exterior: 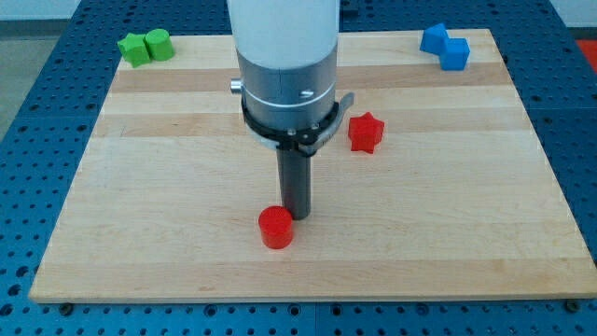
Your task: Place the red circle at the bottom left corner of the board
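The red circle point(275, 227) is a short red cylinder lying low on the wooden board point(140, 205), a little left of the middle. My tip point(298, 216) rests on the board just right of and slightly above the red circle, touching or nearly touching its upper right edge. The board's bottom left corner point(42, 291) lies far to the view's left of the red circle.
A red star block point(366, 132) lies right of the arm's body near the board's middle. Two green blocks point(145, 46) sit at the top left corner. Two blue blocks point(445, 46) sit at the top right. The arm's wide grey body point(284, 70) hides the board's top middle.
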### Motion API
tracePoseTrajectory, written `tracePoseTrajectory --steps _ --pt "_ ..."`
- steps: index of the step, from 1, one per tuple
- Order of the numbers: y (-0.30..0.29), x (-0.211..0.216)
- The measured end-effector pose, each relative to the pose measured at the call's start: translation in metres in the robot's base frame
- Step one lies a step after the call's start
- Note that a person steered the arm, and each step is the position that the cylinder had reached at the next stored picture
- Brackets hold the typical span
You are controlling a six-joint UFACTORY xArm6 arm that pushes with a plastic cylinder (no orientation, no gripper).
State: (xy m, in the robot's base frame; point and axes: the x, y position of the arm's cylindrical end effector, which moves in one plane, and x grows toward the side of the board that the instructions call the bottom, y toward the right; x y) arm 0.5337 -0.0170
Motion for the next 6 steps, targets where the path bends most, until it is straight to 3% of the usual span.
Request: tracePoseTrajectory --steps 2,4,6 --pt "0.042 0.041" --pt "-0.004 0.011" --pt "-0.066 0.021"
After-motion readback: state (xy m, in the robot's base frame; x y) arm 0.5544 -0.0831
